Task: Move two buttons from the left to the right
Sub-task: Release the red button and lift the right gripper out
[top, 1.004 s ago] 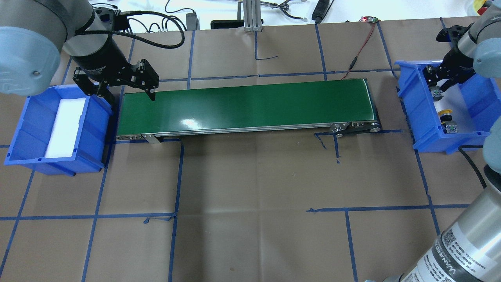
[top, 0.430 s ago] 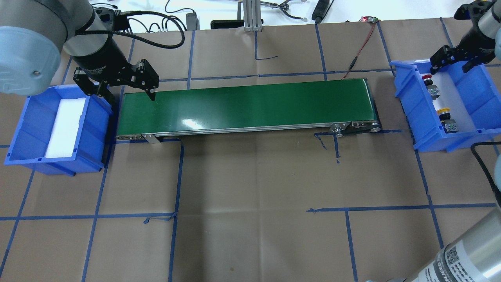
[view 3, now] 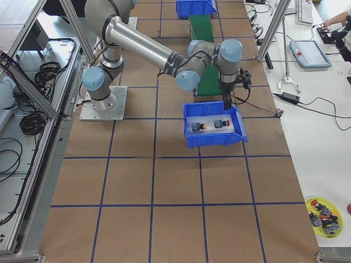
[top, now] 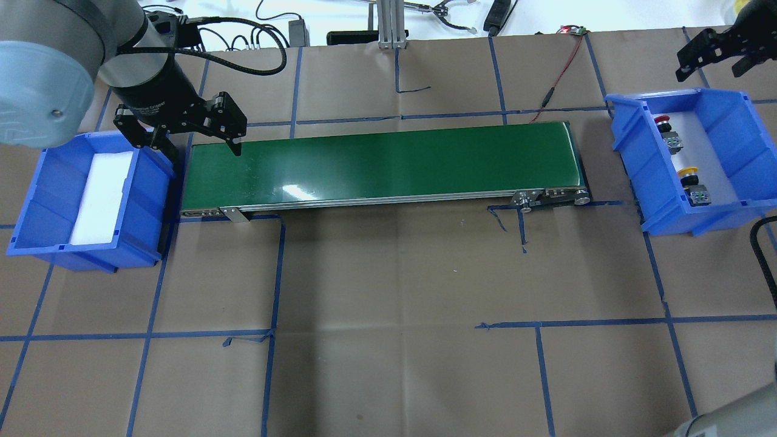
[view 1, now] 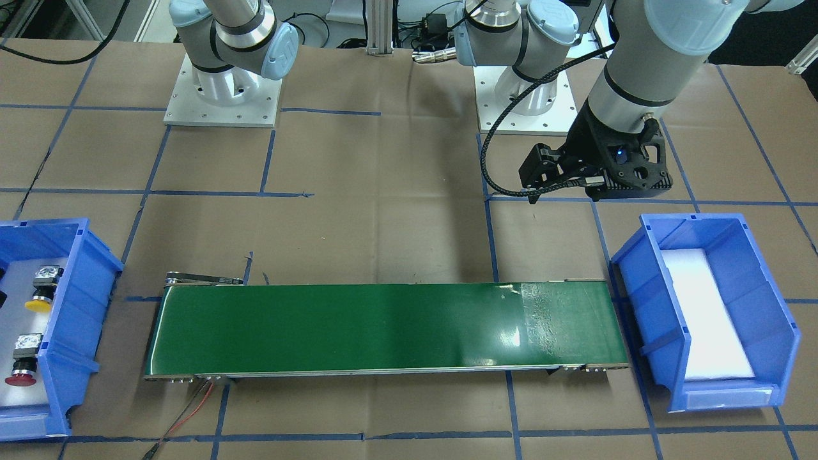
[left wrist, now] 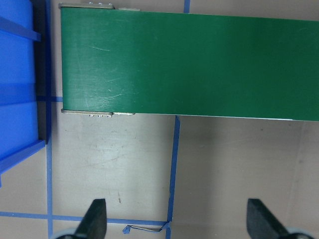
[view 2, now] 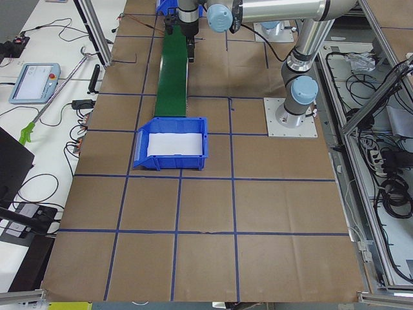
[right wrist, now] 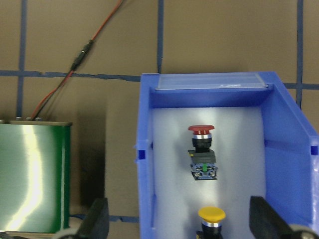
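Note:
Both buttons lie on the white pad inside the right blue bin [top: 631, 139]. The red-capped button [top: 664, 120] is at the far end and the yellow-capped button [top: 688, 174] nearer. The right wrist view shows the red button [right wrist: 201, 130] and the yellow button [right wrist: 212, 215] below the camera. My right gripper [top: 711, 54] is open and empty, above and beyond the bin's far edge. My left gripper [top: 200, 142] is open and empty over the left end of the green conveyor belt [top: 382, 161].
The left blue bin [top: 36, 200] holds only a white foam pad [top: 103, 197]. A red cable [top: 558, 73] runs from the belt's right end to the back. Brown paper with blue tape lines covers the table.
My right gripper has lifted out of the right bin and moved toward the far side, uncovering the red button lying there. My left arm has not moved.

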